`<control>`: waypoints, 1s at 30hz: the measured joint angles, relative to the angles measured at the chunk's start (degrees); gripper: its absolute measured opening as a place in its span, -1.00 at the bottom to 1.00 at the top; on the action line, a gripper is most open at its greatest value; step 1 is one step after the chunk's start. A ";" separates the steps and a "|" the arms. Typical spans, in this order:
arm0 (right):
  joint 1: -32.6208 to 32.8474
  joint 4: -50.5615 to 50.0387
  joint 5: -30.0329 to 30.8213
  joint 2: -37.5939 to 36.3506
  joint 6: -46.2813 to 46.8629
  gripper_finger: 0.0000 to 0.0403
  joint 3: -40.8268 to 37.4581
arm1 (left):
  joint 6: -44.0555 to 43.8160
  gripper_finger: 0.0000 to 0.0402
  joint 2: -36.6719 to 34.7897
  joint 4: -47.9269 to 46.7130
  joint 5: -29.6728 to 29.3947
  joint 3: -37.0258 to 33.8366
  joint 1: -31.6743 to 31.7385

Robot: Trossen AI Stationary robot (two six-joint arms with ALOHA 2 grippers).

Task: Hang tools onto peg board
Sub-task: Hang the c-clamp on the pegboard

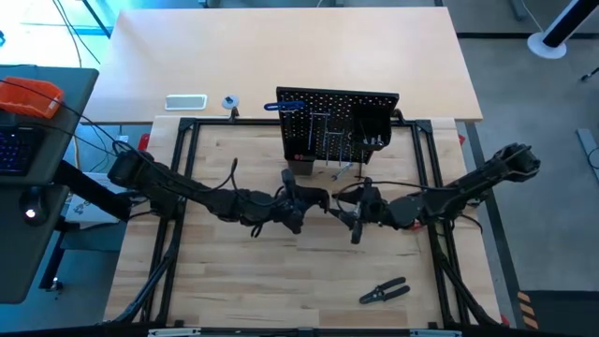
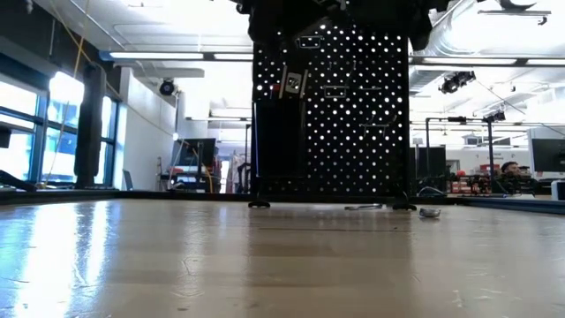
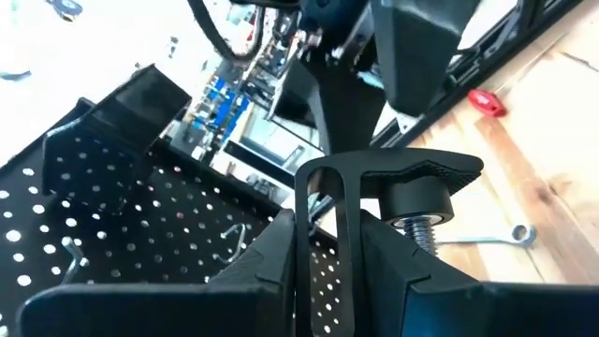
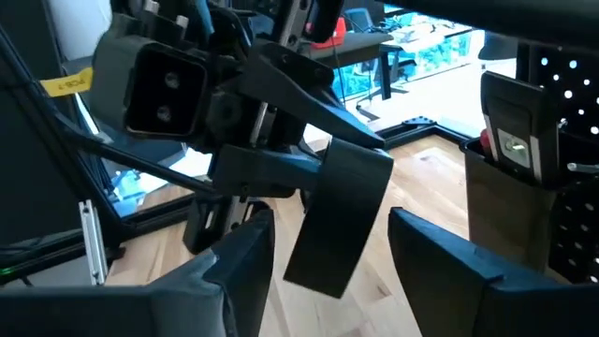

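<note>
The peg board [image 1: 337, 122] stands upright at the table's far middle, with a blue-handled key [image 1: 281, 106] at its top left and a black box bin [image 1: 374, 126] on its right. Just in front of it my left gripper [image 1: 298, 201] is shut on a black clamp [image 3: 374, 178] with a metal screw. My right gripper [image 1: 348, 213] faces it from the right and is open. Its fingers [image 4: 248, 257] stand on either side of the clamp's flat black end [image 4: 342, 220], with a gap on both sides. My left gripper pinches the clamp's thin black frame bar [image 3: 339, 220] between its two fingers. The fingers lie level and point toward the right gripper. The clamp is lifted clear of the table, its bow rising past the fingertips and its screw pad [image 3: 421, 198] beside one finger.
Black-handled pliers [image 1: 384, 292] lie on the table near the front right. A silver wrench [image 1: 342, 173] lies at the board's foot. A white tray [image 1: 185, 101] and a small tape roll [image 1: 229, 101] sit on the far tabletop behind the board, to its left.
</note>
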 joint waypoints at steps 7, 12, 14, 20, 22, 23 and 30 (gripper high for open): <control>-2.79 2.70 -1.90 3.83 2.69 0.02 0.00 | 5.41 -0.67 4.47 1.37 -2.16 2.38 -0.12; -3.99 3.84 -3.17 6.03 3.91 -0.02 -0.04 | 8.96 -0.67 7.82 0.69 -5.32 5.20 -0.41; -3.95 2.97 -3.38 5.96 4.12 -0.06 -0.04 | 9.59 -0.67 8.24 0.83 -5.76 5.40 -0.61; -3.92 0.10 -4.53 5.65 5.13 -0.13 0.06 | 9.73 -0.67 7.62 0.05 -4.94 5.38 -0.55; -3.90 0.12 -5.04 5.61 4.46 -0.13 0.11 | 9.64 -0.67 7.29 0.27 -4.35 5.37 -0.52; -3.92 0.18 -5.59 5.59 4.10 -0.13 0.11 | 9.59 -0.67 7.20 0.27 -4.29 5.38 -0.52; -3.69 -0.69 -6.81 5.40 2.49 -0.08 0.11 | 9.47 -0.67 7.12 -0.21 -4.44 5.38 -0.70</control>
